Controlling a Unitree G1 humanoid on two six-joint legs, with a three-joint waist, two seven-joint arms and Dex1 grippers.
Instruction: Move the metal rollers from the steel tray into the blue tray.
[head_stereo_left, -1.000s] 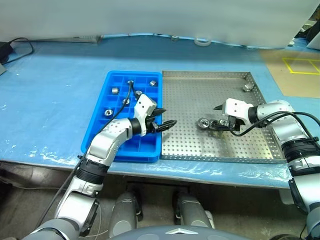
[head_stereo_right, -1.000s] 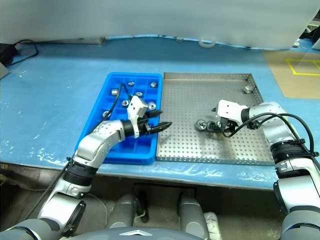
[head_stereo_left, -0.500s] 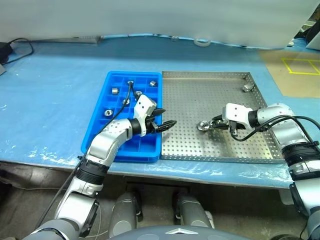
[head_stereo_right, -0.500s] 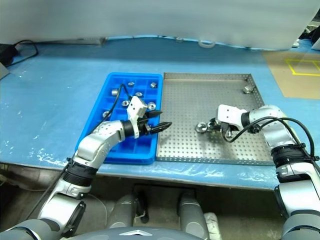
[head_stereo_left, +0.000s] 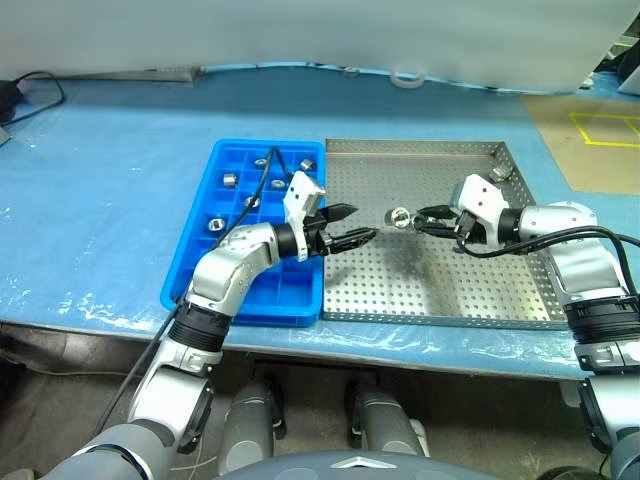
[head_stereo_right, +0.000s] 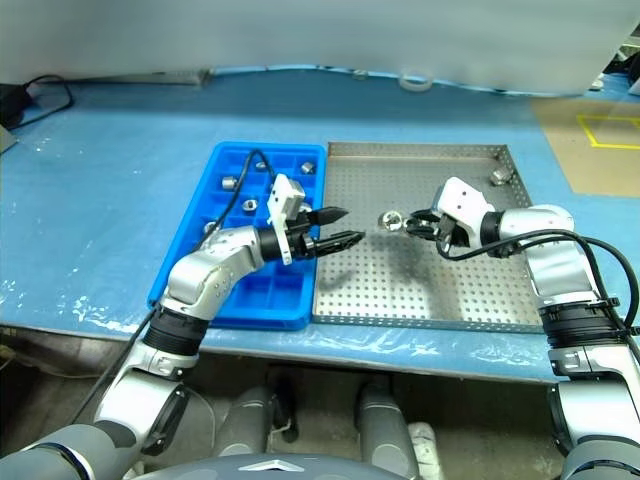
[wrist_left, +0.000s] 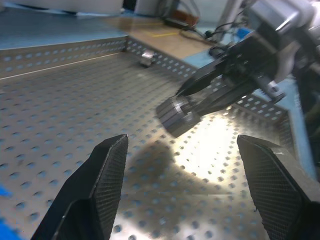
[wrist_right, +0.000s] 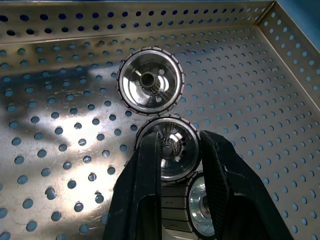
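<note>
Rollers, head view: row of three held by right gripper above steel tray; several in blue tray.
Left wrist: left gripper fingers spread, empty.
Right wrist: fingers hold a row of three rollers.

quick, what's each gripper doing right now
Left gripper: open, holding nothing.
Right gripper: shut on a row of three metal rollers, lifted above the steel tray.

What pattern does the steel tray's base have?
Rows of small round holes across the silver perforated steel tray, clearest in the right wrist view.
</note>
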